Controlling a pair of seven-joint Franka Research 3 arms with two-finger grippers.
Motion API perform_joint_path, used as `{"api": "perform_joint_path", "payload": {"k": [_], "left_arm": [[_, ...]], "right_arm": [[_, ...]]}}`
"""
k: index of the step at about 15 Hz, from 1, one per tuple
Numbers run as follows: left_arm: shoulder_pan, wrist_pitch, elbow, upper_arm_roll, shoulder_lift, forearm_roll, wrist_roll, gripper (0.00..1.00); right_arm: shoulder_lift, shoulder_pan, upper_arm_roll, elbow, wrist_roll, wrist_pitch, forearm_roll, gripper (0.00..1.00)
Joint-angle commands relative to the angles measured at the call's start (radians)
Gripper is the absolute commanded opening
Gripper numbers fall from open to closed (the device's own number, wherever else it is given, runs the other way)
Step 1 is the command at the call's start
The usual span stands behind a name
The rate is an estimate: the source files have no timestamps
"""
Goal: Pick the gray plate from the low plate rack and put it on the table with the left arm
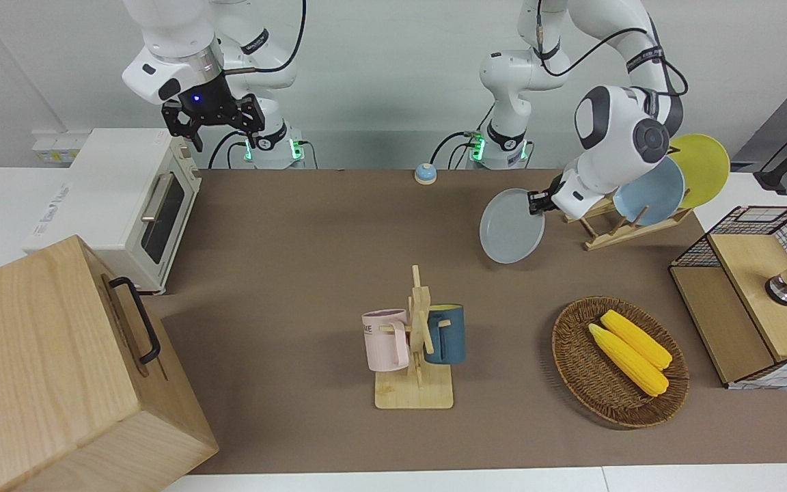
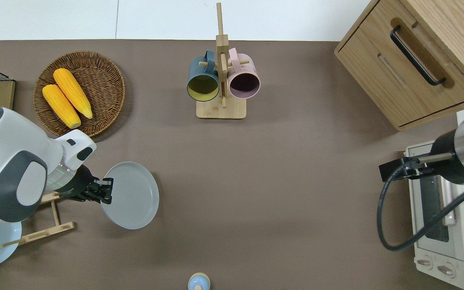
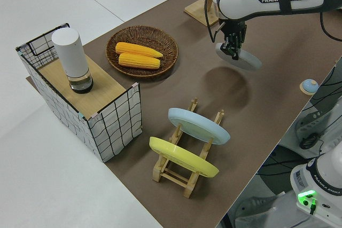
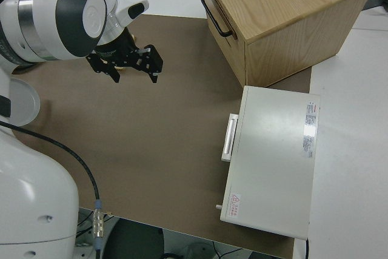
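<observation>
Pinching the gray plate (image 2: pixel 132 195) by its rim, the left gripper (image 2: pixel 104 192) carries it tilted over open surface (image 2: pixel 256 181), clear of the low plate rack (image 2: pixel 38 225) at the left arm's edge; right arm parked.

Bare table (image 2: pixel 224 193) lies between low plate rack (image 2: pixel 50 225) and mug stand (image 2: pixel 221 108).

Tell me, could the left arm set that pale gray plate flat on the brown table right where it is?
Probably yes. The left hand grips the round pale gray plate by its rim over bare brown table, off the low wooden rack; nothing lies under it.
</observation>
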Motion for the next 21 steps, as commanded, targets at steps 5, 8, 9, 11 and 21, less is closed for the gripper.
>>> {"api": "perform_joint_path", "payload": {"k": [5,8,9,11,21], "left_arm": [[-0.020,0.025,-0.006,-0.022,0.074,-0.009,-0.060,0.85],[-0.020,0.012,0.023,-0.011,0.073,0.030,-0.054,0.99],[-0.020,0.005,0.049,-0.009,0.073,0.045,-0.052,0.99],[-0.020,0.003,0.103,-0.005,0.070,0.099,-0.055,0.99],[-0.011,0.020,0.308,-0.002,0.002,0.199,-0.032,0.99]], "right_arm": [[-0.005,-0.015,0.006,0.006,-0.003,-0.015,0.003,0.987],[-0.005,-0.013,0.006,0.006,-0.003,-0.015,0.003,0.990],[-0.005,-0.015,0.006,0.006,-0.003,-0.015,0.003,0.990],[-0.005,-0.013,0.006,0.006,-0.003,-0.015,0.003,0.987],[-0.005,-0.015,0.006,0.006,-0.003,-0.015,0.003,0.990]]}}
